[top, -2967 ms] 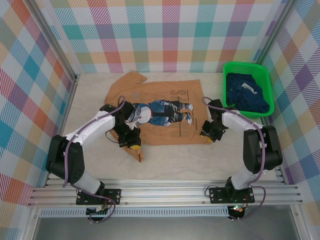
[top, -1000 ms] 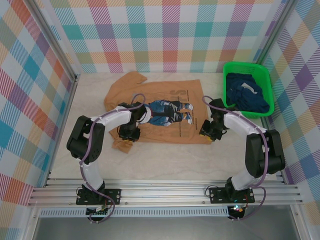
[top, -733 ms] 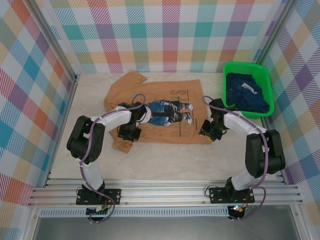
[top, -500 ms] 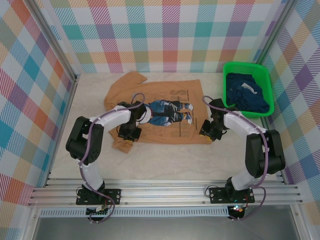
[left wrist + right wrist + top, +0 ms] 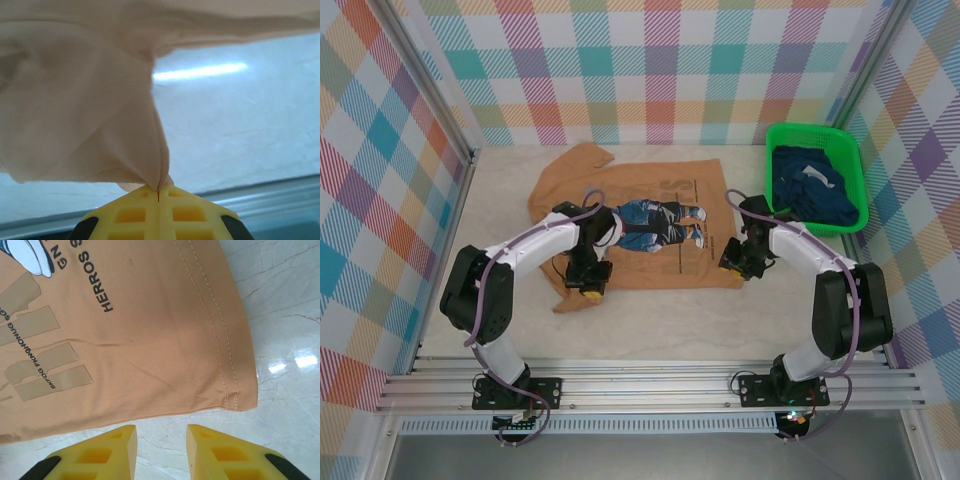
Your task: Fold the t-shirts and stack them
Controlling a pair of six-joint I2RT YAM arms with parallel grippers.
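The tan-orange t-shirt (image 5: pixel 655 238) lies spread on the table, its cartoon print facing up. My left gripper (image 5: pixel 588 291) is shut on the shirt's near left sleeve (image 5: pixel 85 130), and the cloth hangs lifted from the yellow fingertips (image 5: pixel 130 212). My right gripper (image 5: pixel 728 268) stands open just off the shirt's near right hem corner (image 5: pixel 240 400), with bare table between its fingers (image 5: pixel 105 450). Dark navy t-shirts (image 5: pixel 812 188) sit piled in the basket.
The bright green mesh basket (image 5: pixel 855 165) stands at the back right against the plaid wall. Plaid walls close in the table on three sides. An aluminium rail (image 5: pixel 650 385) runs along the near edge.
My left gripper has come down slightly, holding the sleeve off the table. The right gripper has stayed at the hem corner.
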